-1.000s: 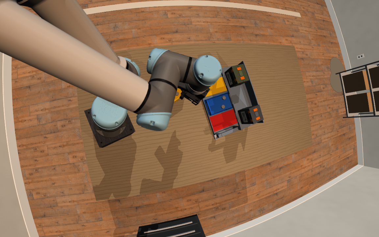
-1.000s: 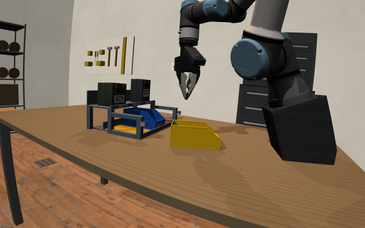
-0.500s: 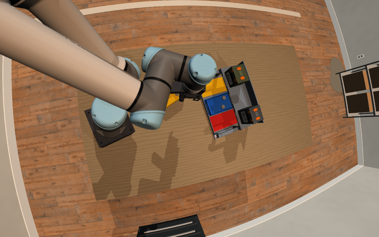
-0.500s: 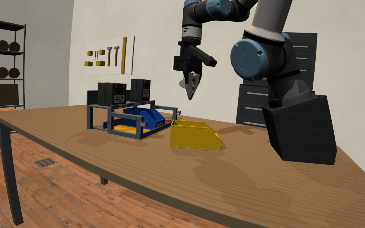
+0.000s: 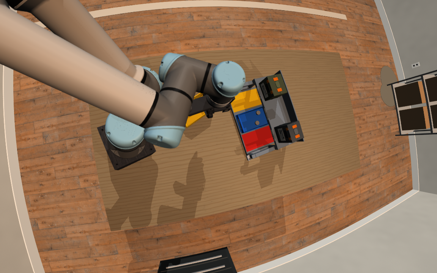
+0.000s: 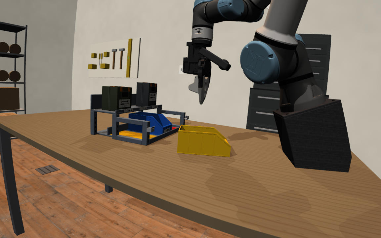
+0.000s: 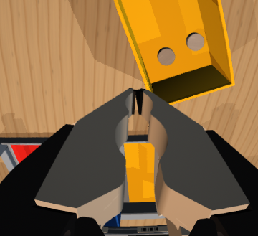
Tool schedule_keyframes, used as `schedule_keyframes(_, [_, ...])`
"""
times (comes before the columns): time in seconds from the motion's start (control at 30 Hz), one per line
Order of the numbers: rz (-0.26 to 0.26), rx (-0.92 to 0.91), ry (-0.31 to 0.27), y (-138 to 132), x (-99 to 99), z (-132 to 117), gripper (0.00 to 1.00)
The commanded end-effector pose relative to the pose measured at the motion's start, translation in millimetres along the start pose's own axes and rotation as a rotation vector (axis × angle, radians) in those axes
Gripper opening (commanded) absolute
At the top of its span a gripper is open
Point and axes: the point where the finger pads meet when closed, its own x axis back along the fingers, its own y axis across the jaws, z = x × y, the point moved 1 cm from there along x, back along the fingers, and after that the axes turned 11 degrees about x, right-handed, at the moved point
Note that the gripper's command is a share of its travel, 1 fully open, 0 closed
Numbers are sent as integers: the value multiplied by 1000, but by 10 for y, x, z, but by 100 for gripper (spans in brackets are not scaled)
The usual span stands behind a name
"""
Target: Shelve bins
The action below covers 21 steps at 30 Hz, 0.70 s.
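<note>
A yellow bin point(image 5: 194, 120) point(image 6: 200, 141) point(image 7: 179, 69) stands upright on the table, between the shelf and the arm's base, its sloped front towards the base. Two round parts point(image 7: 166, 56) point(image 7: 195, 41) lie in it. My gripper point(image 6: 201, 102) point(image 7: 135, 91) is shut and empty, pointing down above the bin's back end; the arm mostly hides it in the top view. On the shelf point(image 6: 129, 120), a blue bin point(image 5: 249, 118) point(image 6: 156, 126) stands in the middle spot, open front facing out, with two round parts. The yellow mark point(image 5: 247, 100) point(image 6: 132, 135) point(image 7: 137, 164) and red mark point(image 5: 257, 138) point(image 7: 25, 153) are bare.
The low upper board point(image 5: 276, 110) carries a green toolbox point(image 5: 275, 87) point(image 6: 116, 97) and a dark grey toolbox point(image 5: 289, 131) point(image 6: 146, 94). Side rails flank the outer spots. The arm's base block point(image 6: 313, 138) stands beyond the yellow bin.
</note>
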Motion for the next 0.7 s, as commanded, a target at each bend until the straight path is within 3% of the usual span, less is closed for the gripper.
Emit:
schedule_keyframes(0.0, [-6,94,-5,0,3,24,0])
schedule_keyframes(0.67, [-5,313,-5,4,0,79,0])
